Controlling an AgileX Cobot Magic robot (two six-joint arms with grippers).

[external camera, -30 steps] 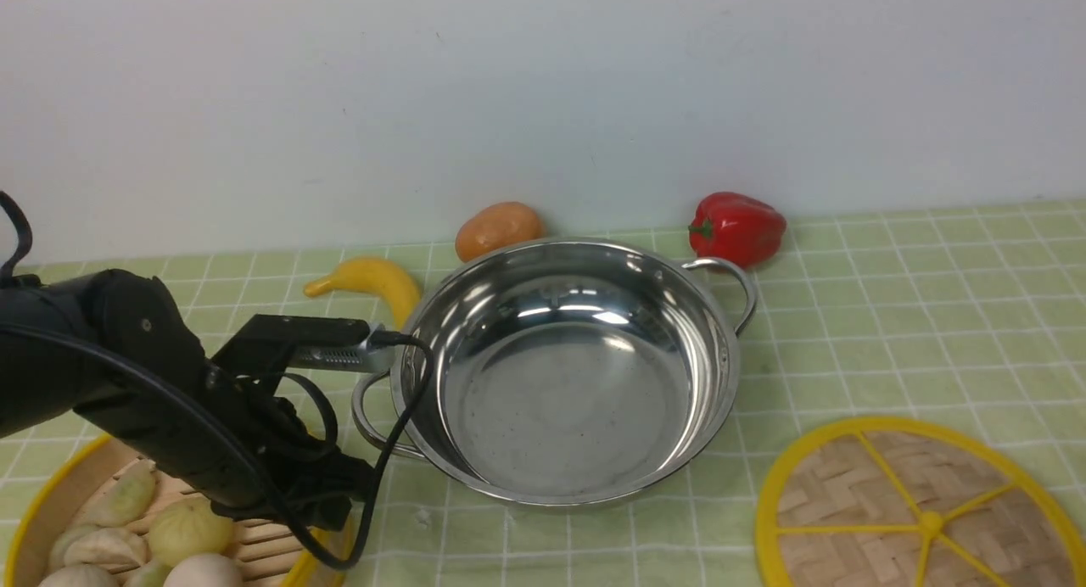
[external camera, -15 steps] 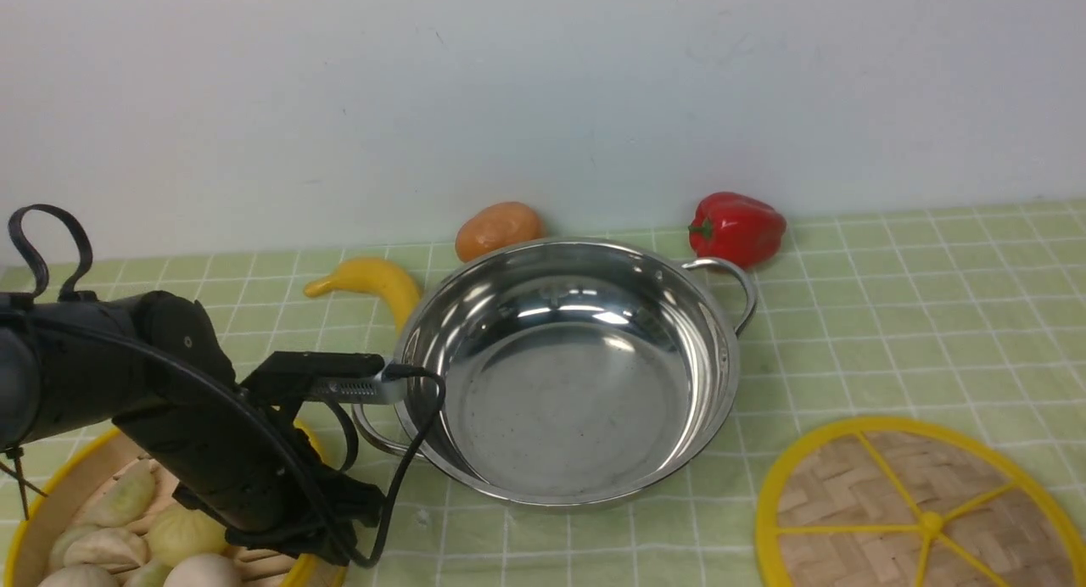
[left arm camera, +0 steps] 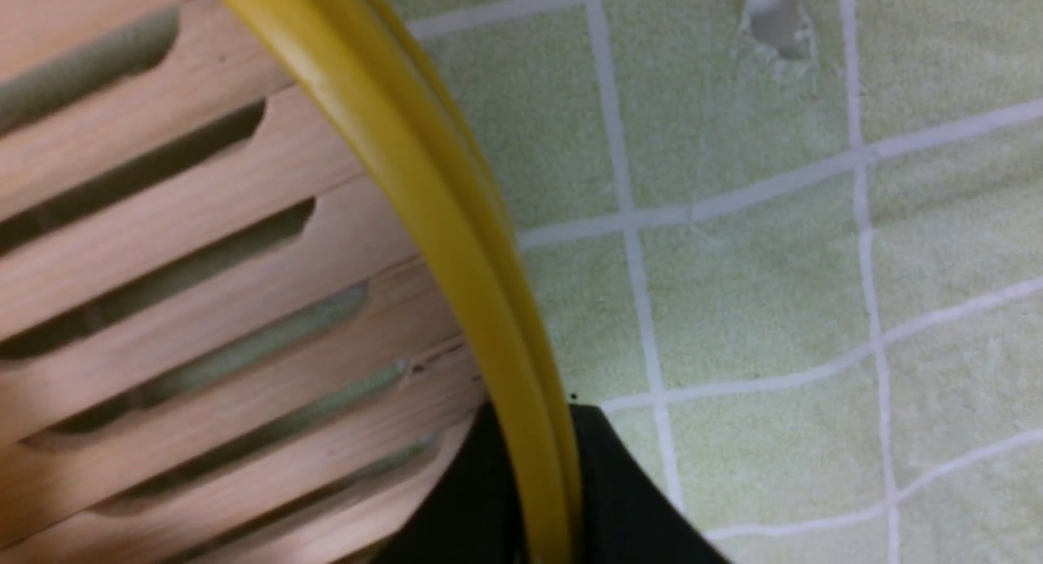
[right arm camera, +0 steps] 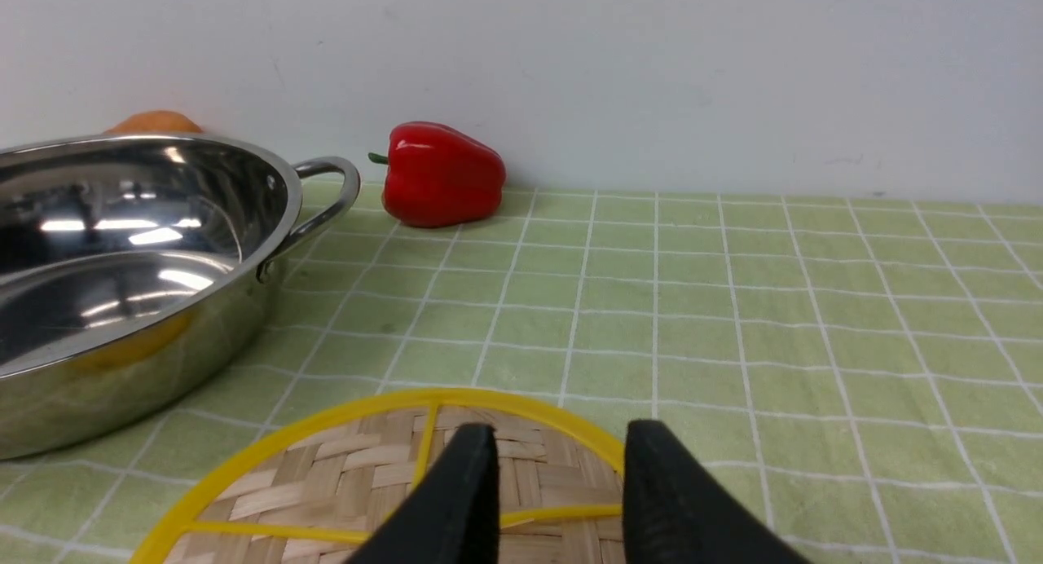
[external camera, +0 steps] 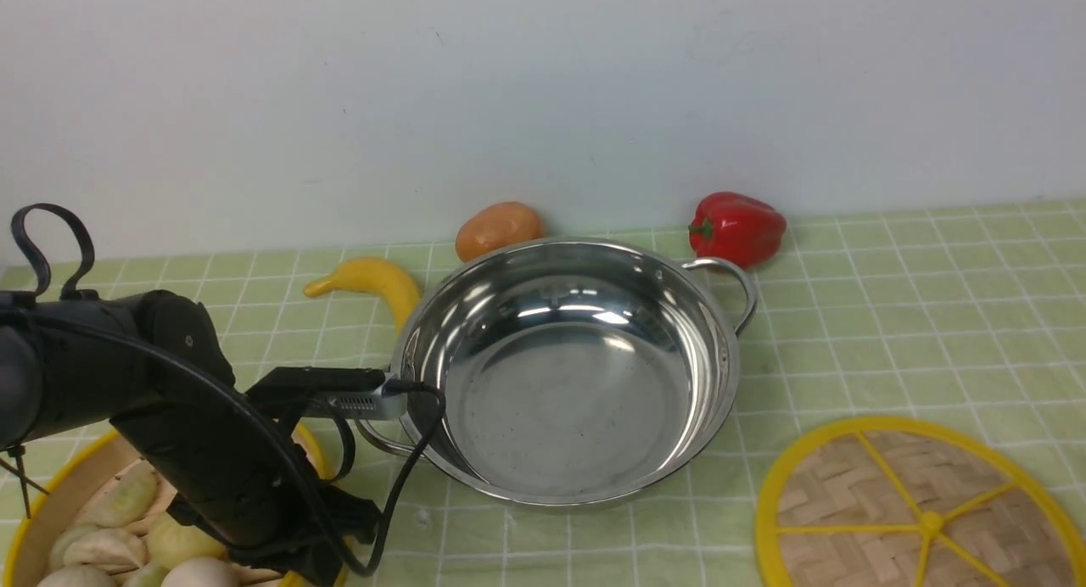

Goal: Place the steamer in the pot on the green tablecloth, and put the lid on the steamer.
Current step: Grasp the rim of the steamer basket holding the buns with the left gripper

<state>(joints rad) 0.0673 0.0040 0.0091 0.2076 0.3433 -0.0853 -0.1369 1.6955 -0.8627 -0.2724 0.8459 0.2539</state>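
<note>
Pale green grid-lined tablecloth [external camera: 891, 315] underlies everything. Wide shiny stainless-steel pot [external camera: 560, 383] stands empty on it, beyond and to the right of the left end effector [left arm camera: 542, 421]. Flat woven-bamboo lid [external camera: 916, 511] lies ahead of and below the right end effector [right arm camera: 560, 438], whose fingers are apart. Round slatted bamboo steamer [left arm camera: 204, 222]: yellow rim clamped between the left end effector's fingers.

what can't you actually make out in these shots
- steamer: front view, cut by the bottom edge and covered by the left arm; food count unclear.
- left hand: left wrist view shows only fingertips astride the rim.
- lid: front view, near part cut by the bottom edge.
- right hand: absent from front view; right wrist view shows only fingertips.
</note>
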